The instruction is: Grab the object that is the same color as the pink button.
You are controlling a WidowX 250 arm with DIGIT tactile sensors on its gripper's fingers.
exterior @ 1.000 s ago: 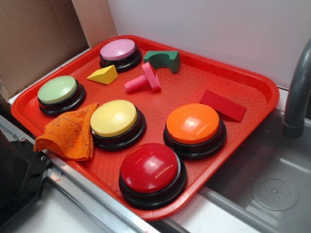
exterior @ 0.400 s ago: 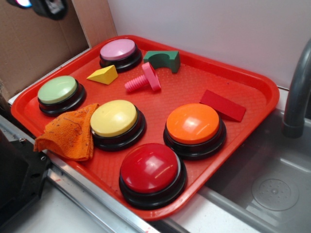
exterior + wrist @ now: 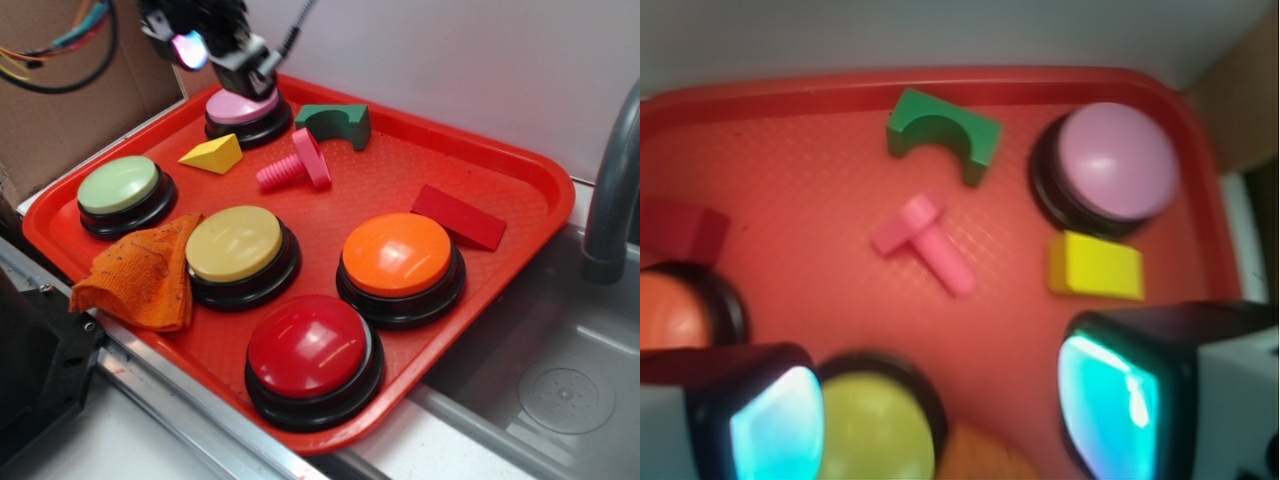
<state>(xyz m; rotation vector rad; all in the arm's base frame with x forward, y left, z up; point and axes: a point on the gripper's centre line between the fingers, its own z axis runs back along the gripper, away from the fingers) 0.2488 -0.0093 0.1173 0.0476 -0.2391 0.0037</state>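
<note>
The object, a bright pink toy bolt (image 3: 297, 165), lies on its side on the red tray (image 3: 520, 175), right of a yellow wedge (image 3: 213, 153). In the wrist view the bolt (image 3: 925, 242) sits ahead of the fingers, untouched. The pink button (image 3: 240, 108) stands at the tray's far corner, partly covered by my gripper (image 3: 222, 55), which hovers nearer the camera. My gripper (image 3: 945, 400) is open, its glowing cyan pads (image 3: 1120, 395) wide apart with nothing between them. The pink button (image 3: 1115, 160) shows at the upper right of the wrist view.
On the tray stand a green arch block (image 3: 335, 122), a red block (image 3: 458, 216), a green button (image 3: 120, 187), a yellow button (image 3: 235, 245), an orange button (image 3: 398, 255) and a red button (image 3: 310, 347), plus an orange cloth (image 3: 140, 272). A sink (image 3: 560, 390) and faucet (image 3: 610, 200) lie right.
My gripper has come in from the upper left corner and moved right and down, now partly hiding the pink button from the outside camera. The things on the tray have not moved.
</note>
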